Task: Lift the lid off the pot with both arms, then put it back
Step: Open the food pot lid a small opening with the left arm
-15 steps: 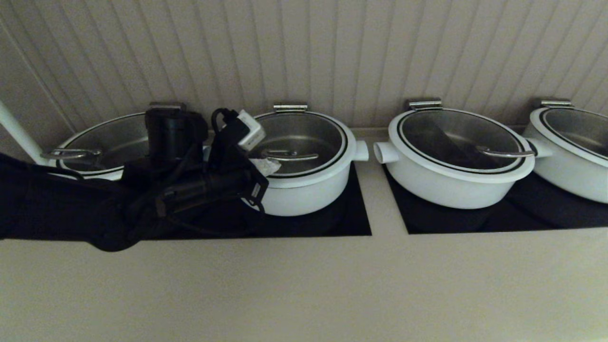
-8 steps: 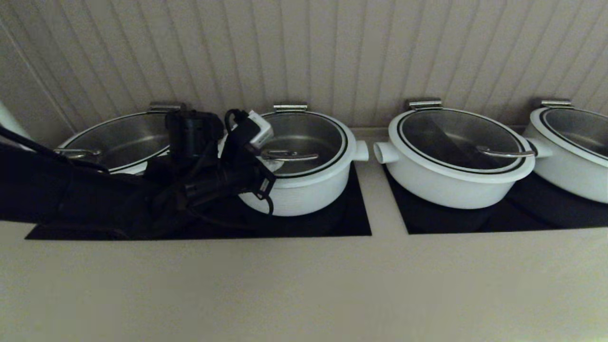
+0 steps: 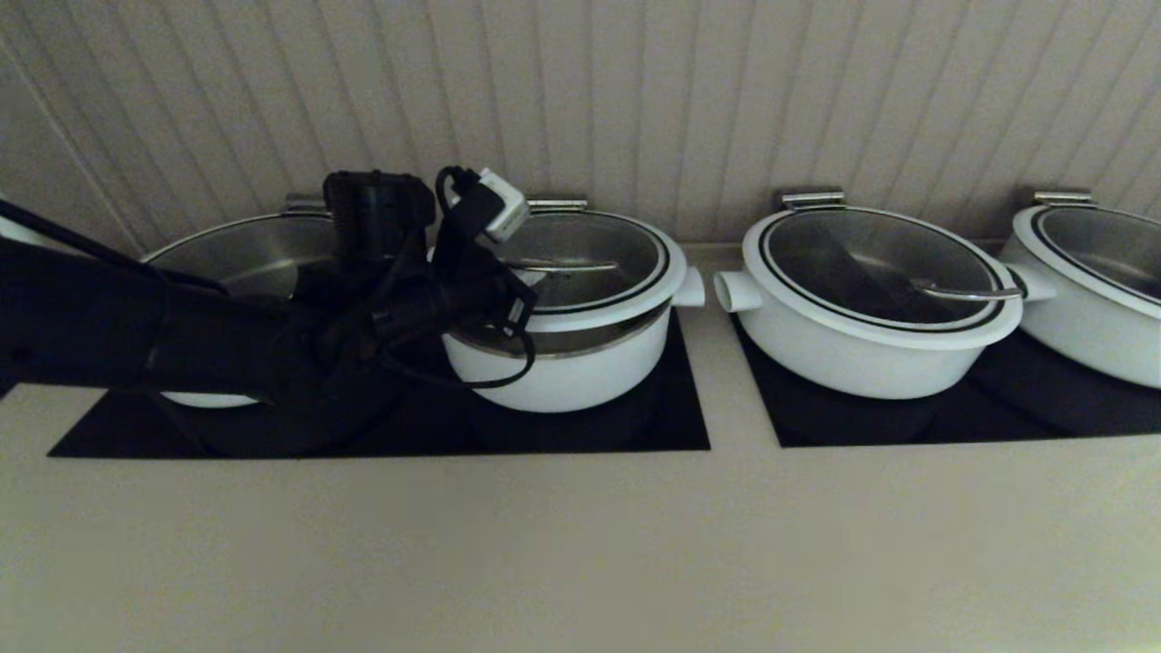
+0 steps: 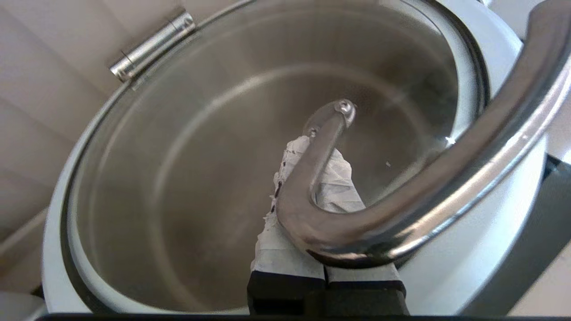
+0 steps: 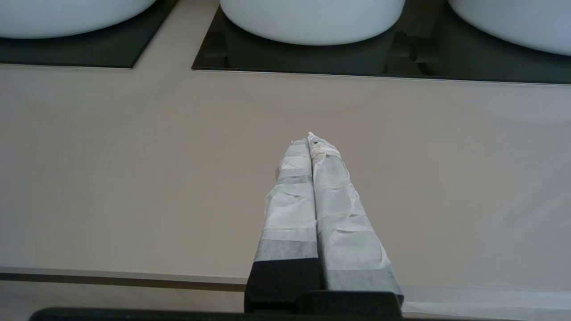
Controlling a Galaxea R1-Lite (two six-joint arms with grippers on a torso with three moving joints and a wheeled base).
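Glass lid (image 3: 590, 263) tilted above pot (image 3: 580, 367), left gripper (image 4: 319, 165) beneath handle.

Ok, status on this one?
Left gripper shut, hooked under handle. Lid tilted up off pot. Right gripper shut, idle over counter. Nothing in the way.

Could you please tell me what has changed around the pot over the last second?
The left gripper, hooked under the steel handle, has risen and tipped the lid up off the pot, opening a gap at the front rim. The other pots stayed put; the right gripper hangs shut over the counter.
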